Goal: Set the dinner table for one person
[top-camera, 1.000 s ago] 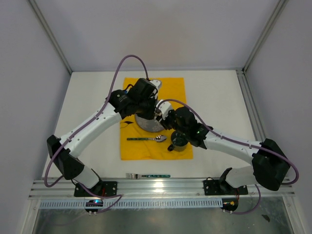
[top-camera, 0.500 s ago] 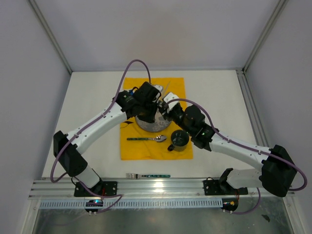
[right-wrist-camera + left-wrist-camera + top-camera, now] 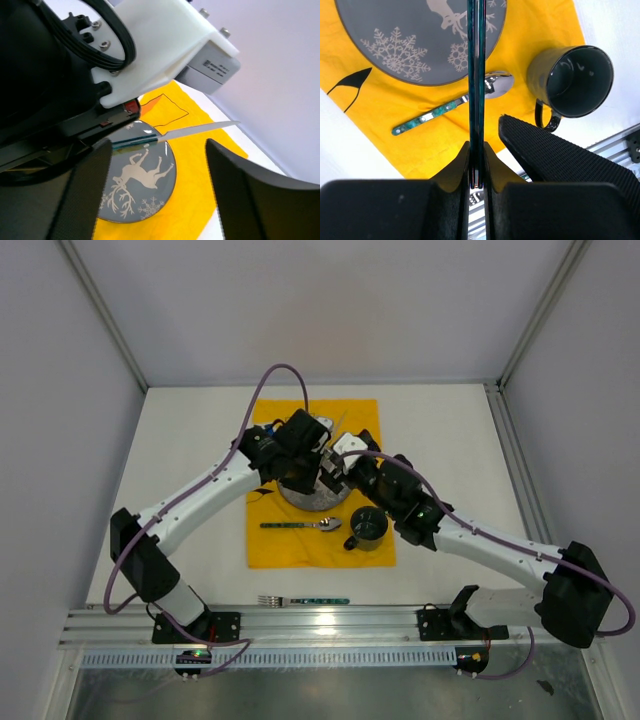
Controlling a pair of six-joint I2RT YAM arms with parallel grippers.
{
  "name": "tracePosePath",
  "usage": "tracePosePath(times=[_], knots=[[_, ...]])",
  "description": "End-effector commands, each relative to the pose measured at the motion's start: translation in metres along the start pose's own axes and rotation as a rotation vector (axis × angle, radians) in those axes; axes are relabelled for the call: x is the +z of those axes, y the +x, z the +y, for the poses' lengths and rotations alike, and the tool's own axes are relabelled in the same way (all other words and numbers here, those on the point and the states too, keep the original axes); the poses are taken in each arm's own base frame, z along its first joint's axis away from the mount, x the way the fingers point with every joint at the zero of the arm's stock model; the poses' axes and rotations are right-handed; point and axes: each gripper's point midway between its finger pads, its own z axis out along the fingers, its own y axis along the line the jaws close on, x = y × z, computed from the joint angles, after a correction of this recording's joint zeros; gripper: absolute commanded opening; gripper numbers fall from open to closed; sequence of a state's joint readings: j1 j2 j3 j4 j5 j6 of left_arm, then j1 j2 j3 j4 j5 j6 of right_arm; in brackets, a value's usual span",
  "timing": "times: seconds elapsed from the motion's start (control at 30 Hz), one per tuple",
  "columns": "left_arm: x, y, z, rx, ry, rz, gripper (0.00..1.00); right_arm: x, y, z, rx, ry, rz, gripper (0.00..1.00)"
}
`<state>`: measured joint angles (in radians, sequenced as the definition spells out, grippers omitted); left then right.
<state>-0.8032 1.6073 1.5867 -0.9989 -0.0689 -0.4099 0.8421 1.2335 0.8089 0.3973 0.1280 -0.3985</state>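
Seen from above, the left claw hangs over the plate on the yellow cloth at the middle of the white counter. The right claw is just beside it, probably for a handover.

The left wrist view shows the left jaws clenched on a knife, seen edge-on.

In the right wrist view the right jaws are spread wide, framing the blade without touching it.

We see the dinner table bearing a yellow cloth and, near its front edge, a fork.
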Motion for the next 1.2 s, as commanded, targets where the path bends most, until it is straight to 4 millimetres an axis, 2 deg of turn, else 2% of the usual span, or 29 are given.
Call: tracePosePath(times=[0.0, 0.17, 0.27, 0.33, 0.47, 0.53, 0.57, 0.6, 0.67, 0.73, 0.77, 0.8, 0.87, 0.93, 0.97, 1.03, 1.07, 1.1, 1.17], knots=[[-0.007, -0.019, -0.008, 0.02, 0.012, -0.061, 0.0, -0.012, -0.036, -0.013, -0.021, 0.041, -0.105, 0.88], [-0.023, -0.035, -0.003, 0.027, -0.016, -0.109, 0.0, -0.021, -0.018, -0.044, 0.092, 0.241, 0.004, 0.95], [-0.029, -0.038, 0.003, 0.029, -0.048, -0.116, 0.0, -0.018, -0.004, -0.053, 0.128, 0.271, 0.145, 0.99], [-0.036, -0.039, 0.005, 0.028, -0.055, -0.114, 0.0, -0.014, 0.009, -0.058, 0.1, 0.292, 0.244, 0.99], [-0.049, -0.038, 0.008, 0.024, -0.07, -0.103, 0.0, -0.018, 0.021, -0.071, 0.05, 0.351, 0.244, 0.99], [-0.052, -0.035, 0.012, 0.024, -0.087, -0.098, 0.0, -0.02, 0.019, -0.086, 0.134, 0.43, 0.249, 0.99], [-0.054, -0.035, 0.014, 0.02, -0.096, -0.102, 0.0, -0.018, 0.029, -0.093, 0.176, 0.442, 0.289, 0.99], [-0.057, -0.035, 0.014, 0.017, -0.094, -0.109, 0.0, -0.018, 0.029, -0.096, 0.217, 0.427, 0.343, 0.99], [-0.059, -0.035, 0.015, 0.005, -0.097, -0.119, 0.0, -0.009, 0.037, -0.092, 0.362, 0.416, 0.366, 0.99], [-0.062, -0.034, 0.017, -0.006, -0.1, -0.132, 0.0, -0.005, 0.032, -0.086, 0.463, 0.387, 0.374, 0.99], [-0.063, -0.038, 0.015, -0.018, -0.089, -0.159, 0.0, 0.001, 0.032, -0.076, 0.546, 0.36, 0.373, 0.99], [-0.07, -0.039, 0.014, -0.029, -0.071, -0.187, 0.0, 0.003, 0.028, -0.074, 0.598, 0.359, 0.37, 0.99], [-0.067, -0.036, 0.01, -0.036, -0.043, -0.195, 0.0, 0.009, 0.024, -0.062, 0.716, 0.327, 0.359, 0.99], [-0.07, -0.034, 0.007, -0.035, -0.022, -0.185, 0.0, 0.012, 0.025, -0.059, 0.789, 0.32, 0.359, 0.99], [-0.07, -0.029, 0.007, -0.033, -0.021, -0.164, 0.0, 0.016, 0.024, -0.051, 0.853, 0.281, 0.361, 1.0], [-0.067, -0.021, 0.008, -0.037, -0.022, -0.135, 0.0, 0.018, 0.028, -0.053, 0.926, 0.29, 0.382, 0.99], [-0.064, -0.017, 0.009, -0.04, -0.03, -0.124, 0.0, 0.019, 0.027, -0.052, 1.01, 0.292, 0.396, 0.99], [-0.055, -0.007, 0.014, -0.042, -0.048, -0.099, 0.0, 0.022, 0.032, -0.043, 1.074, 0.249, 0.432, 0.99], [-0.051, -0.002, 0.015, -0.049, -0.045, -0.099, 0.0, 0.023, 0.038, -0.041, 1.187, 0.243, 0.461, 0.99]])
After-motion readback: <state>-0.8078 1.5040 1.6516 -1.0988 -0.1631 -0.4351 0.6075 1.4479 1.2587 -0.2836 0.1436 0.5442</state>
